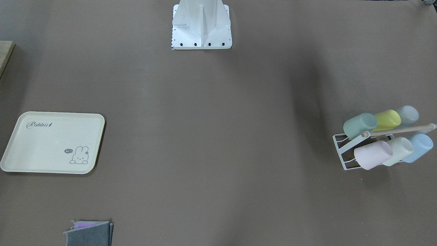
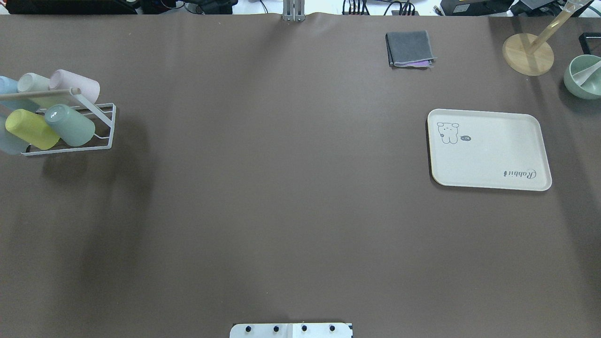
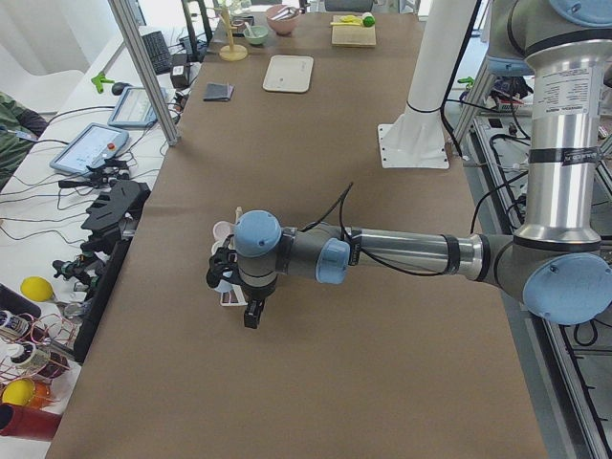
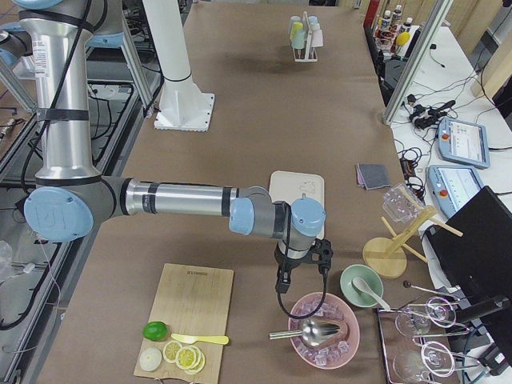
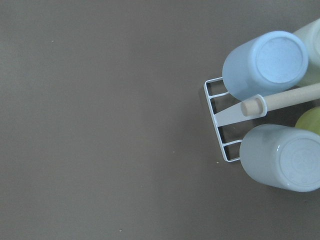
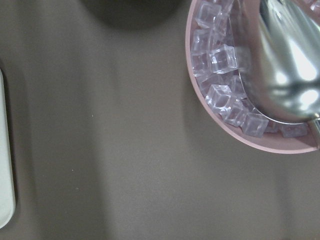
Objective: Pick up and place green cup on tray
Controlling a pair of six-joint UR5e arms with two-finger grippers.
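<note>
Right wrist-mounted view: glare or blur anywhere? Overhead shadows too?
Right wrist-mounted: strong specular glare on the metal scoop, which looks soft; ice cubes sharper. Overhead exterior: broad soft shadow on the table beside the cup rack, robot side; small highlight on the green cup.

The green cup [image 1: 359,125] was mint; the tray [image 1: 51,143] cream with a grey rabbit drawing [image 1: 80,155]; the table [image 1: 218,136] brown; the rack [image 5: 227,114] white.

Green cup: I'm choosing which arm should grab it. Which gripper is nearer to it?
Left. The left gripper hangs by the rack holding the green cup; the right gripper is at the table's other end, past the tray, near the ice bowl.
</note>
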